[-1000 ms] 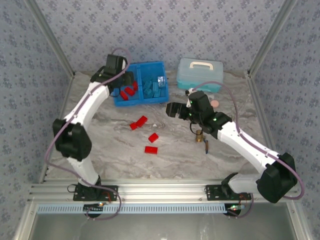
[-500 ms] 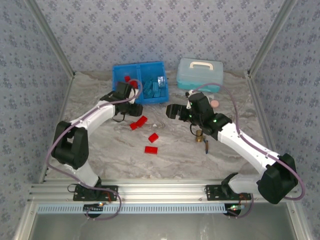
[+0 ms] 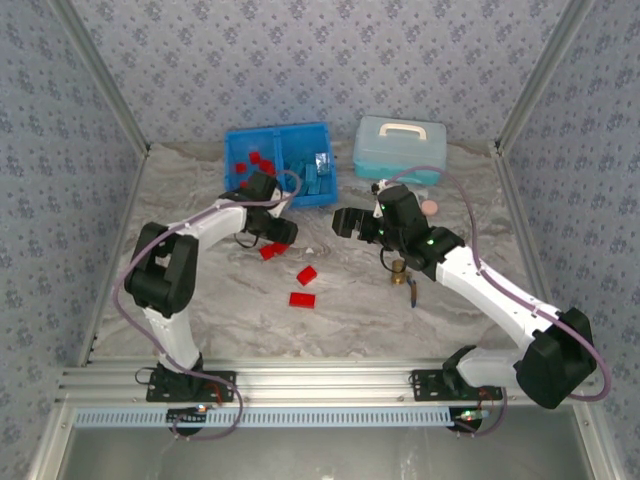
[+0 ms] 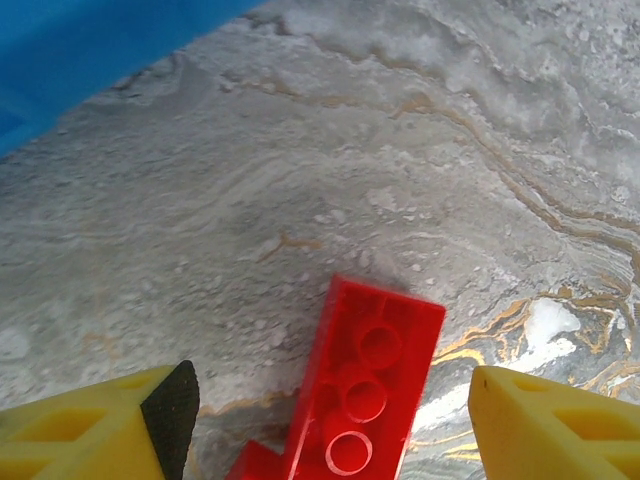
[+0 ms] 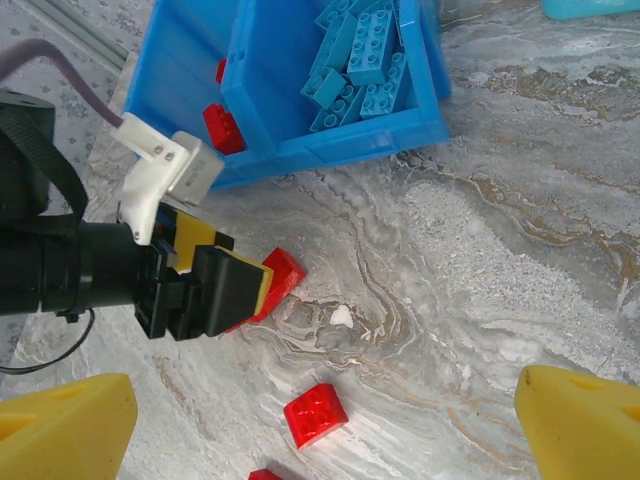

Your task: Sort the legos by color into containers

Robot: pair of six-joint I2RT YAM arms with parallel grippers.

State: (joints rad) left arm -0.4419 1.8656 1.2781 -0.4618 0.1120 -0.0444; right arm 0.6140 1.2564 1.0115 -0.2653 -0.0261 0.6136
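Three round hollow tubes show on the underside of the glossy red brick (image 4: 365, 395) lying flat on the veined marble tabletop (image 4: 300, 200). It sits between the yellow fingers (image 4: 100, 430) of my left gripper (image 4: 335, 420), which stand apart and clear of it. Its near end is cut off. My right gripper (image 5: 320, 430) hangs wide apart, holding nothing. Studded light blue bricks (image 5: 360, 60) lie heaped in the blue plastic tray's (image 5: 330, 140) right compartment, and red bricks (image 3: 255, 160) in its left.
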